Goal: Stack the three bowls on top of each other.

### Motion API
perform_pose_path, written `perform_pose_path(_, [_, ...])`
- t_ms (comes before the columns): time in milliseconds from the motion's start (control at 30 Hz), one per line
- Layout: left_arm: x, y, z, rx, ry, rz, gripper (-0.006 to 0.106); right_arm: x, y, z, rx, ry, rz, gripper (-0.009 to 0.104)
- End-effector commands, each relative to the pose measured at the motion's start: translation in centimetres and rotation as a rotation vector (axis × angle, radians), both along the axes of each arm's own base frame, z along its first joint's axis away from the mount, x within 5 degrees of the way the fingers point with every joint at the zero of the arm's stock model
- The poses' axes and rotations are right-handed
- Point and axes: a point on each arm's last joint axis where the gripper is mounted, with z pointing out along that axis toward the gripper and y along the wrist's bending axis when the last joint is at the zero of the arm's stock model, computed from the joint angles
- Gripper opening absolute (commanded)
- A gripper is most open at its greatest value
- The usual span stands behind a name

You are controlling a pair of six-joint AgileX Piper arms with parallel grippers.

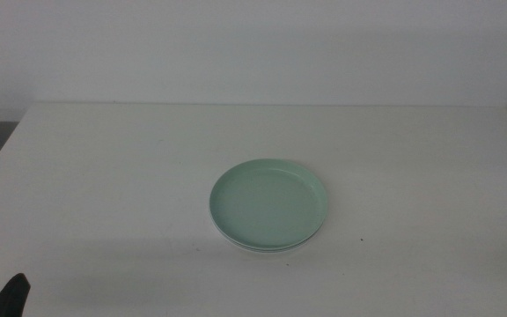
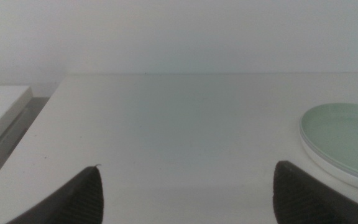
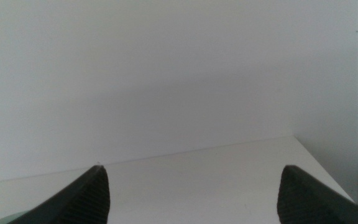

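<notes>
Bowls sit mid-table in one pile: green bowl on top, white rim peeking beneath. I can't make out grey bowl; probably sandwiched between. Stack looks finished to me, which fits both arms parked clear. Left gripper near front left corner, jaws apart, empty. Right gripper out of middle view, jaws spread, holding nothing.

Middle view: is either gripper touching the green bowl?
No. The mint green bowl sits alone mid-table atop the stack; only the left gripper shows, at the bottom-left corner.
</notes>
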Motion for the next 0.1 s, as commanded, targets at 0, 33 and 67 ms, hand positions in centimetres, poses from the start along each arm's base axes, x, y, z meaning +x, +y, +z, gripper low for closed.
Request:
perform_pose_path(0, [0.0,0.0,0.1,-0.003,-0.015,0.001,0.094,-0.03,-0.04,0.06,-0.005,-0.015,-0.006,0.092])
perform_pose_path(33, [0.0,0.0,0.1,-0.003,-0.015,0.001,0.094,-0.03,-0.03,0.04,-0.005,-0.013,-0.006,0.092])
perform_pose_path(67, [0.0,0.0,0.12,-0.003,-0.017,0.001,0.094,-0.03,-0.03,0.04,-0.005,-0.013,-0.006,0.092])
